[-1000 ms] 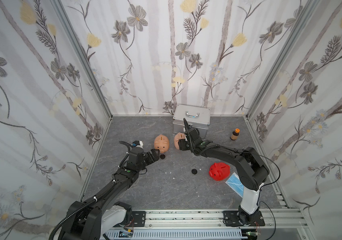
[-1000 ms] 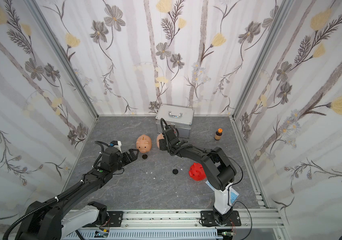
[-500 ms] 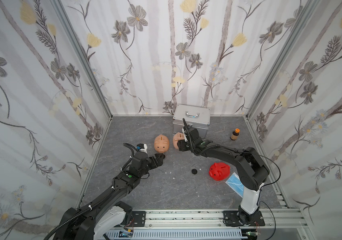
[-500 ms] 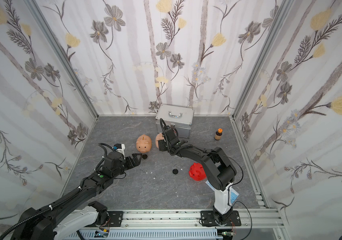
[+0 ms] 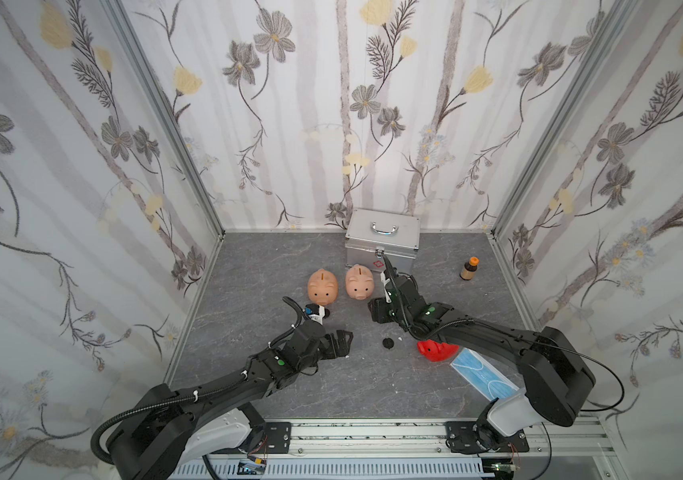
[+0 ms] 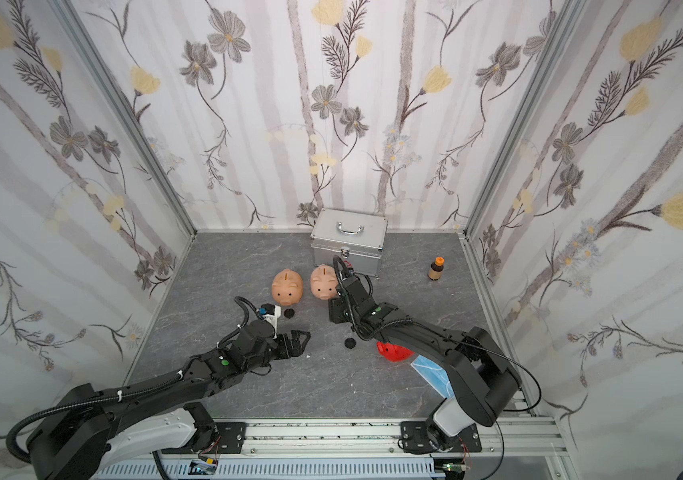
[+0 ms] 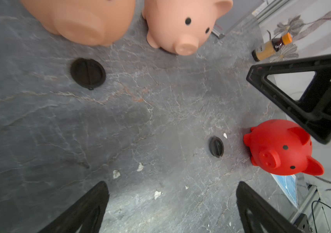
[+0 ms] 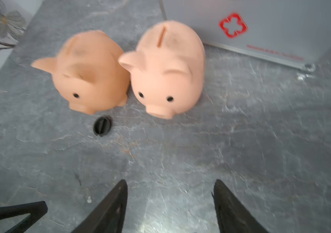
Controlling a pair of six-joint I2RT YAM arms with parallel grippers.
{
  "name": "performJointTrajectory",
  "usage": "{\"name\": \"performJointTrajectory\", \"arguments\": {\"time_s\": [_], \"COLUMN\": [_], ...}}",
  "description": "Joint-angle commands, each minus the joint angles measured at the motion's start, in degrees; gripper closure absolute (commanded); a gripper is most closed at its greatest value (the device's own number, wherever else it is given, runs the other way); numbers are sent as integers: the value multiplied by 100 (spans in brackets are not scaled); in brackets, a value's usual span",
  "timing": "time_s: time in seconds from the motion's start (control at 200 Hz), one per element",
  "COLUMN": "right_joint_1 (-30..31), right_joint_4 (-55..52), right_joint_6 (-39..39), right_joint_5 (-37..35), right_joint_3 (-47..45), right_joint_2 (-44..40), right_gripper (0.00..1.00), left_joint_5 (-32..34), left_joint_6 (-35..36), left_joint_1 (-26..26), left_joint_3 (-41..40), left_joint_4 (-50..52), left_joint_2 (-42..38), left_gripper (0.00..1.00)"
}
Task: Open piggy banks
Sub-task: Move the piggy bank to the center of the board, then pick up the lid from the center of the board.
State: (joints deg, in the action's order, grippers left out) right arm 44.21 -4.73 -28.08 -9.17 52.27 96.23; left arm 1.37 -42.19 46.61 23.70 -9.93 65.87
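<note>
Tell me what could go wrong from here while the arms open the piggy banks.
The peach piggy bank nearest the silver case stands close beside the other peach piggy bank; the open right gripper closing on it may topple its neighbour. Two black plugs lie loose; an arm could sweep them. The red piggy bank lies partly under the right arm, which could knock it.

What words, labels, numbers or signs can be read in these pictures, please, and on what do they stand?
Red cross sign, no letters: on the front of the silver case.
Red line of print under it: too blurred to read.
Label on the brown bottle: too small to read.
</note>
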Motion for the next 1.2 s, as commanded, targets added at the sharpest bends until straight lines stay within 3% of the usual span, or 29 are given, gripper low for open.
{"name": "performJointTrajectory", "arguments": {"time_s": [0.0,0.165,0.455,0.824,1.194], "right_joint_1": [201,205,221,216,204], "right_joint_4": [-429,-1118,-1394,-1259,-1399], "right_joint_6": [-469,-655,-666,-660,-689], "right_joint_5": [-17,163,489,486,240], "right_joint_3": [-269,-411,-310,-95,2], "right_joint_2": [-191,-290,66,502,678], "right_gripper": [35,45,66,78,82], "left_joint_5": [-100,-325,-339,-251,-276], "left_joint_6": [-211,-329,-386,-454,-456], "left_joint_1": [178,296,428,468,468], "left_joint_3": [93,319,622,663,714], "left_joint_4": [-852,-1450,-1630,-1781,-1771], "left_joint_2": [558,1410,2124,2403,2482], "left_gripper": [0,0,0,0,0]}}
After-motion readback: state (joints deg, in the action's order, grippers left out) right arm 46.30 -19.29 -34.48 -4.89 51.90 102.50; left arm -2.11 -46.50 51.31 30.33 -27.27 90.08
